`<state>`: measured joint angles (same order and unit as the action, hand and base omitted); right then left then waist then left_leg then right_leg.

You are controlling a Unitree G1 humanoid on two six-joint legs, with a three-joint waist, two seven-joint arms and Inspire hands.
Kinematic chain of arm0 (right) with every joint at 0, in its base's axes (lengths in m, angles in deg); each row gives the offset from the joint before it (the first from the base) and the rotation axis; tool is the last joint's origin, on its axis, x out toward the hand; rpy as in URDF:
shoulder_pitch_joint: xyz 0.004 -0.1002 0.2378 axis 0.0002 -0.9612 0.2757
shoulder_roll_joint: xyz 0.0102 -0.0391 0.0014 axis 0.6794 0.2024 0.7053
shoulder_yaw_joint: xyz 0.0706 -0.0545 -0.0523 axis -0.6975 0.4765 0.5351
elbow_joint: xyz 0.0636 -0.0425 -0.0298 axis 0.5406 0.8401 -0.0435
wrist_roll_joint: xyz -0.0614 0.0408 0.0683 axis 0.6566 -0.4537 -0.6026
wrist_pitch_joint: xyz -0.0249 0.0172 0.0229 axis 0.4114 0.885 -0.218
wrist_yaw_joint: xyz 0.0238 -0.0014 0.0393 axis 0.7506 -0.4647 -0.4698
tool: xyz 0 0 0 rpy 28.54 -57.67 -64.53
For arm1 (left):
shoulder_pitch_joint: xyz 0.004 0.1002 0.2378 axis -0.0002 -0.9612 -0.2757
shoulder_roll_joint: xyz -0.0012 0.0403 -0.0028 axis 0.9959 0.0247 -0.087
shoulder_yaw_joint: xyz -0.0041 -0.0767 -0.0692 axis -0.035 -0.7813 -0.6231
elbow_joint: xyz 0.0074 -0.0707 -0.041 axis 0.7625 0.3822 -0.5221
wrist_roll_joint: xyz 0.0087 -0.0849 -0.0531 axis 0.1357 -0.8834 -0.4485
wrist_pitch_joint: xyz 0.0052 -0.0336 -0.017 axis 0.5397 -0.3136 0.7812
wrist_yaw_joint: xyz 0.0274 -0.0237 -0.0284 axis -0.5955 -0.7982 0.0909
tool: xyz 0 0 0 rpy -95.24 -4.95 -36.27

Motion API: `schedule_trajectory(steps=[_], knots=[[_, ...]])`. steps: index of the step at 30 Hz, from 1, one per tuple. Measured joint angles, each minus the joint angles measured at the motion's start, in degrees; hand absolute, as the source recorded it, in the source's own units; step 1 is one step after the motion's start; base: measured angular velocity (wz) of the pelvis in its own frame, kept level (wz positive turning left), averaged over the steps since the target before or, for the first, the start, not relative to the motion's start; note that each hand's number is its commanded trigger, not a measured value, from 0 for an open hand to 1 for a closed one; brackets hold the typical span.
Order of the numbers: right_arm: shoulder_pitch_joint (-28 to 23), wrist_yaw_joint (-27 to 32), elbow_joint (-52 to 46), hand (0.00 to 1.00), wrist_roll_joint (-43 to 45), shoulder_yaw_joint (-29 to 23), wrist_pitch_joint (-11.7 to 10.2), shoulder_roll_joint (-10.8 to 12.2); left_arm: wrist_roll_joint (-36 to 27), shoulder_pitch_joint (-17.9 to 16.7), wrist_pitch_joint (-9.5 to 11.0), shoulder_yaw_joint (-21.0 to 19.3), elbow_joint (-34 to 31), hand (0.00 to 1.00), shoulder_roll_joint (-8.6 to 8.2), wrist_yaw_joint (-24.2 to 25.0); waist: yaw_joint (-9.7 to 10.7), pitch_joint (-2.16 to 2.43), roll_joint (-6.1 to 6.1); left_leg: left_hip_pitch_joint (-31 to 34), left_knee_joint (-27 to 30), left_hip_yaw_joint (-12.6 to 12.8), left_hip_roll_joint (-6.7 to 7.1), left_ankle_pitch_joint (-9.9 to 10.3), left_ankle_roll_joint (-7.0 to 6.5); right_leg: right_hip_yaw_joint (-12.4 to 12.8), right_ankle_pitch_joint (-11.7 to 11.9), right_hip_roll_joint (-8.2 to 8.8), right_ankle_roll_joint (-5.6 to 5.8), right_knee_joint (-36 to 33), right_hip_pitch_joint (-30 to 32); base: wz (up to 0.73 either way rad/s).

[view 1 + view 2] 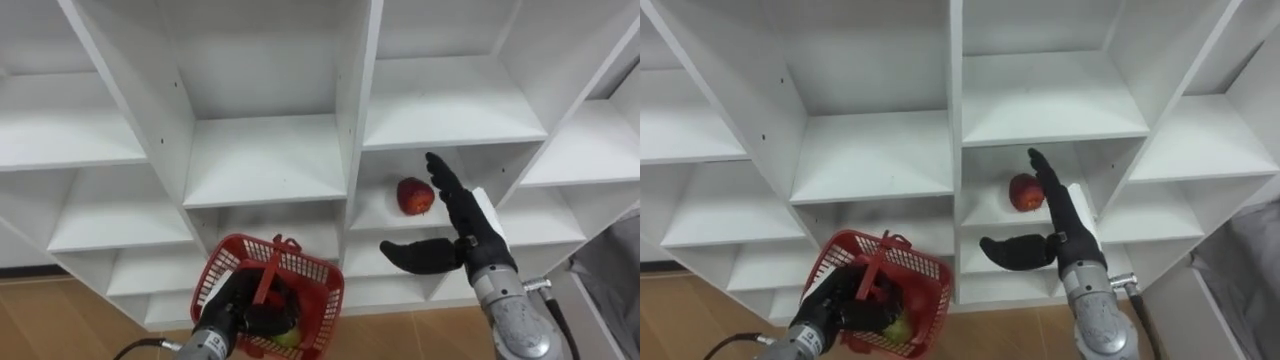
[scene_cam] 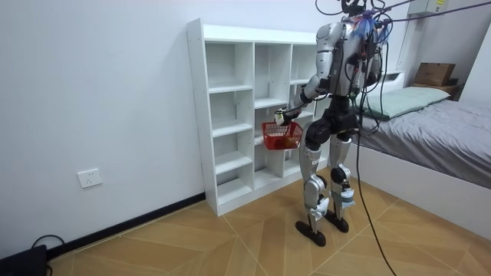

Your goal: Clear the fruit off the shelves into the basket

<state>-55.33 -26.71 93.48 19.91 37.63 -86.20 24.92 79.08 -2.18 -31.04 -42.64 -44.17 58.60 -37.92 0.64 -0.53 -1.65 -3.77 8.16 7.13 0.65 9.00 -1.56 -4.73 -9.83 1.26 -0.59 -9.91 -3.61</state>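
The robot's left hand [image 1: 232,308], low in the eye views, is clamped around the upright handle of a red basket [image 1: 322,292], fingers curled over the bar. A green fruit [image 1: 288,338] lies at the bottom of the basket, partly hidden by the hand and the mesh wall; what else is inside cannot be told.

To the right and a little farther out, the right hand [image 1: 468,232] rises from the lower right with fingers straight and thumb spread wide to the left, holding nothing. Its fingertips reach into a compartment of the white shelves [image 1: 265,160], the one just right of the central upright.

There a red apple [image 1: 415,196] sits on the shelf board, fairly near the front edge. The outstretched fingers stand just to the right of the apple; whether they touch it cannot be told. The thumb hangs below the board's front edge, apart from the fruit.

The room view shows the robot standing upright on a wooden floor [image 2: 230,245], facing the shelves [image 2: 230,115], which stand against a pale wall. The basket [image 2: 282,136] hangs at about hip height between the robot and the shelves. A bed [image 2: 437,130] with grey covers lies on the room view's right, behind the robot, and a wall socket [image 2: 90,178] sits low on the wall at the room view's left.
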Motion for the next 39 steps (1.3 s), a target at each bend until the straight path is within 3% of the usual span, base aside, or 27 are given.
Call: schedule_trajectory(steps=[18,29,39], knots=[[-0.15,4.02,0.13,0.0,0.12,-1.16,0.0,0.01,0.05,-0.32,0.0,-0.66,-0.2,1.0,0.04,-0.15,0.72,0.01,-0.08,-0.78,0.0,0.74,-0.2,0.39,0.05,0.9,0.01,-0.29,0.01,0.19,-0.25,-0.02],[-0.46,4.93,3.27,0.0,0.22,-1.26,-0.67,0.0,0.01,-0.33,0.0,-0.65,-0.21,1.0,0.2,0.04,0.67,0.64,0.17,-0.86,0.07,0.65,-0.25,0.43,0.06,1.04,0.03,-0.34,-0.02,0.11,-0.64,0.0],[-0.23,6.33,5.27,0.0,-0.18,-1.25,-0.67,-0.01,-0.04,-1.02,0.0,-0.66,-0.2,1.0,0.73,0.37,0.33,0.25,-0.34,-0.31,0.11,0.53,-0.24,0.44,0.07,0.71,0.02,-0.31,-0.01,0.15,-0.25,0.0]])
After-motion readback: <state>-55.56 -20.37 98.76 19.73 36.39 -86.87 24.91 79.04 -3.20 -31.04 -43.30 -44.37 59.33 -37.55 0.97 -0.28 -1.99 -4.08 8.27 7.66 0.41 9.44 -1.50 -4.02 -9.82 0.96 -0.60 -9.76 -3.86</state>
